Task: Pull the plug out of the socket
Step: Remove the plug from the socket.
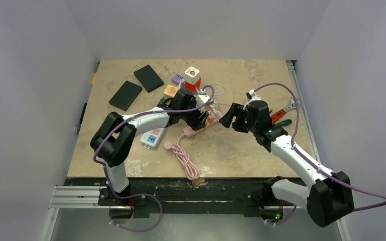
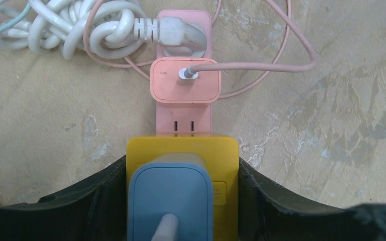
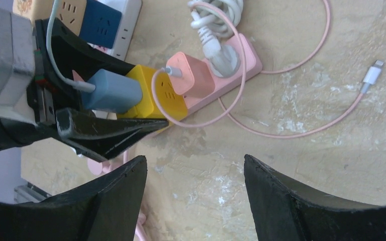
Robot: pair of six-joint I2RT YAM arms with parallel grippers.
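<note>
Centrally, left gripper point(image 2: 182, 169) seemingly clamps yellow adapter point(image 2: 181, 146), blue plug point(image 2: 171, 193) atop, on pink socket strip point(image 2: 183, 125); right gripper point(image 3: 195, 168) hangs open nearby.

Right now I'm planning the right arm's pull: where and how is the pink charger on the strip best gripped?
Grip the pink charger by the two flat sides overhanging the strip, probably coming straight down. The white plug crowds another face, and the cable leaves its top, so straddle it.

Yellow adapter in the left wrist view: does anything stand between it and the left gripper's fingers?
Nothing visible does. The fingers of the left gripper lie against both sides of the yellow adapter; the blue charger sits on top, between them.
</note>
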